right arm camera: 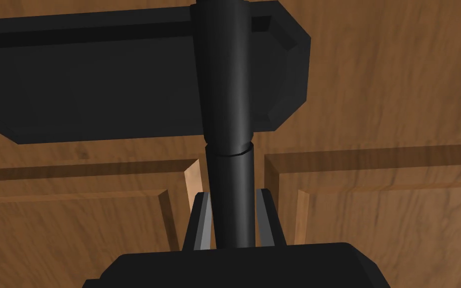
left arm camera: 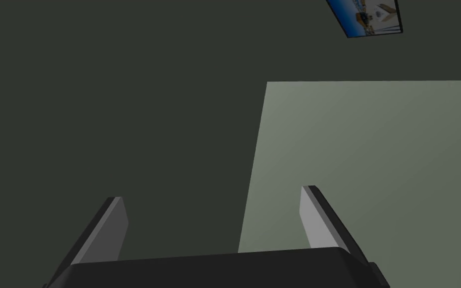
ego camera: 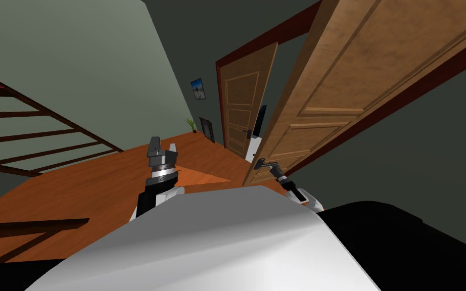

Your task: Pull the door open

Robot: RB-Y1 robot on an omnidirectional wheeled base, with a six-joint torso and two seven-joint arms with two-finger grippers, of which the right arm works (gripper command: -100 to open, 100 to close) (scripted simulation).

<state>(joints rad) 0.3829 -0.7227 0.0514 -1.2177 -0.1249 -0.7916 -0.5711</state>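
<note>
A brown panelled wooden door [ego camera: 358, 86] stands partly swung out of its dark red frame [ego camera: 419, 76], close on my right. Its dark lever handle [right arm camera: 227, 165] juts from a black backplate [right arm camera: 104, 80]. My right gripper [right arm camera: 232, 215] is shut on that handle, one finger [right arm camera: 202, 220] pressing each side of the bar. In the head view the right gripper [ego camera: 270, 165] sits at the door's low edge by the handle [ego camera: 260, 162]. My left gripper [ego camera: 162, 150] is raised over the floor, left of the door, and open with nothing between its fingers [left arm camera: 312, 217].
A second wooden door [ego camera: 244, 101] stands ajar further down the hall. Dark stair railings [ego camera: 45, 136] run along the left. Orange-brown floor [ego camera: 85, 187] lies ahead. A small plant [ego camera: 191, 124] and a wall picture [ego camera: 198, 88] sit at the far end.
</note>
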